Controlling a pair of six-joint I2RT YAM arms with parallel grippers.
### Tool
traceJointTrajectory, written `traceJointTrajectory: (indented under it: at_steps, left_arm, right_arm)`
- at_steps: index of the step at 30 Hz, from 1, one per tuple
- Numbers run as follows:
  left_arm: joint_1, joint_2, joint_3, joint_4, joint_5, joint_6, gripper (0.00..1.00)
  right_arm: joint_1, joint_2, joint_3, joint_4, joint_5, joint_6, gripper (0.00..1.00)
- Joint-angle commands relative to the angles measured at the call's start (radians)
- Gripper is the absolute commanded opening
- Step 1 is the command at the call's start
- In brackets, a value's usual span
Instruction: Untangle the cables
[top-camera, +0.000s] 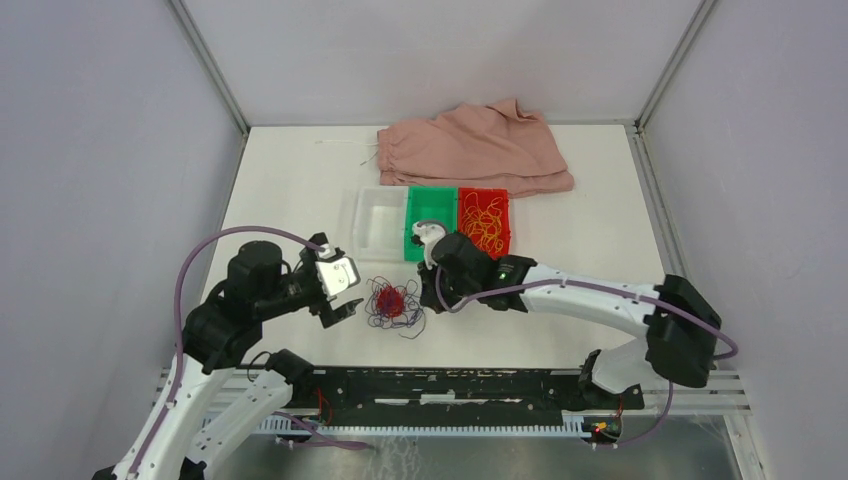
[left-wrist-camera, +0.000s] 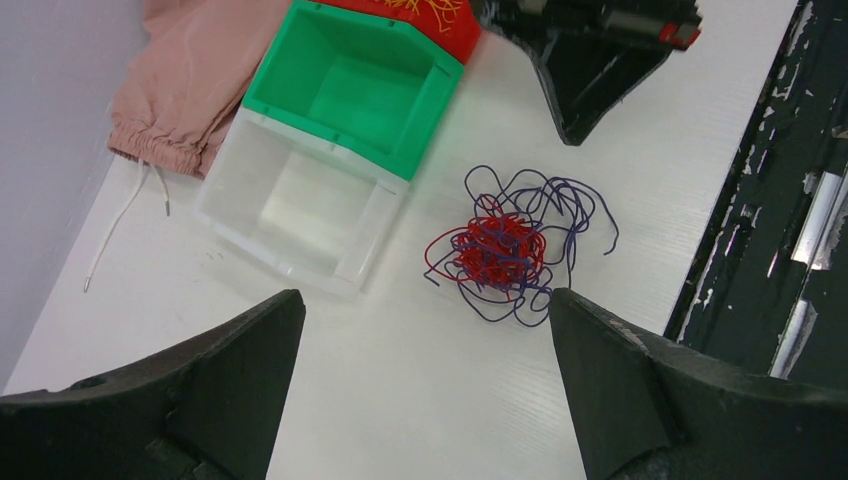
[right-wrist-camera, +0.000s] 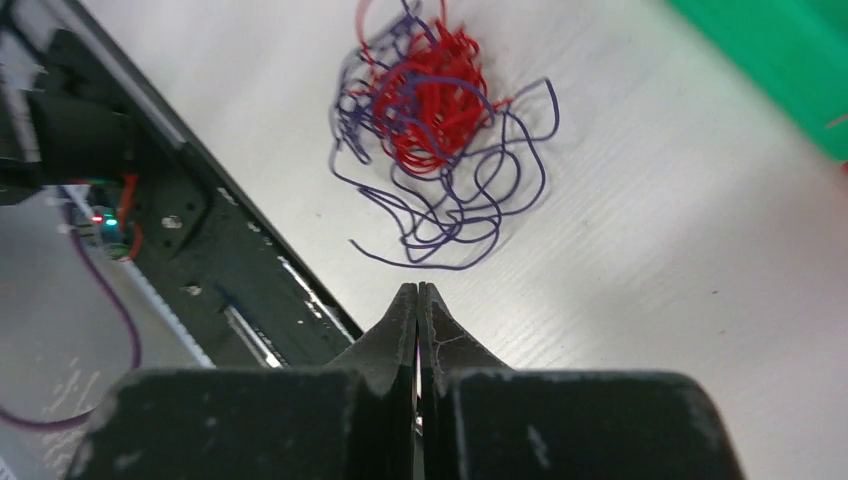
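broadly, the white surface (top-camera: 290, 200) carries a red bin (top-camera: 484, 191) with the yellow cord (top-camera: 485, 222) piled inside. nearer the arms, the red cord (left-wrist-camera: 495, 250) and purple cord (left-wrist-camera: 575, 190) lie knotted in one small clump. the left end effector (left-wrist-camera: 424, 330) hangs spread wide just beside it and the right end effector (right-wrist-camera: 418, 296) is clenched on nothing; the cords look light, limp and snag-prone, so an outer purple loop seems the best hold.

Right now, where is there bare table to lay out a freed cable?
Free: the table left of the clear bin, and right of the red bin. Crowded: the tangle between left gripper and right gripper, and the pink cloth at the back.
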Motion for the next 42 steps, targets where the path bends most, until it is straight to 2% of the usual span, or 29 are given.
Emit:
traceJointTrajectory:
  at_steps: [1,3,4,6,7,9,16,21,30,42]
  left_arm:
    - [0.003,-0.026,-0.021,0.085,0.051,-0.007,0.99]
    - [0.003,-0.032,-0.028,0.094,0.064,-0.011,0.99]
    - [0.003,-0.032,-0.027,0.094,0.066,-0.013,0.99]
    - [0.003,-0.03,-0.023,0.094,0.065,-0.016,0.99]
    - [0.003,-0.03,-0.022,0.095,0.065,-0.016,0.99]
    - [0.003,-0.034,-0.021,0.094,0.065,-0.013,0.99]
    - [0.002,-0.042,-0.011,0.065,0.051,0.014,0.99]
    - [0.002,-0.046,-0.018,0.059,0.047,0.033,0.99]
    - [0.002,-0.049,-0.026,0.057,0.045,0.037,0.99]
    - [0.003,-0.058,-0.047,0.068,0.048,0.044,0.99]
  right_arm:
    - [0.0,-0.134,0.095,-0.064,0.006,-0.067,0.0]
    - [-0.002,-0.14,0.134,-0.118,0.009,-0.086,0.0]
    - [-0.001,-0.133,0.151,-0.152,0.027,-0.095,0.07]
    - [-0.002,-0.097,0.144,-0.179,0.074,-0.086,0.35]
    - [-0.004,-0.074,0.127,-0.165,0.077,-0.071,0.41]
    - [-0.005,-0.013,0.096,-0.12,0.066,-0.009,0.46]
    - [-0.006,0.133,0.026,0.105,0.036,0.121,0.52]
    - [-0.006,0.199,0.048,0.137,0.038,0.139,0.4]
    - [-0.006,0.178,0.038,0.136,0.076,0.136,0.01]
    - [-0.006,-0.086,0.044,0.044,0.123,0.062,0.0]
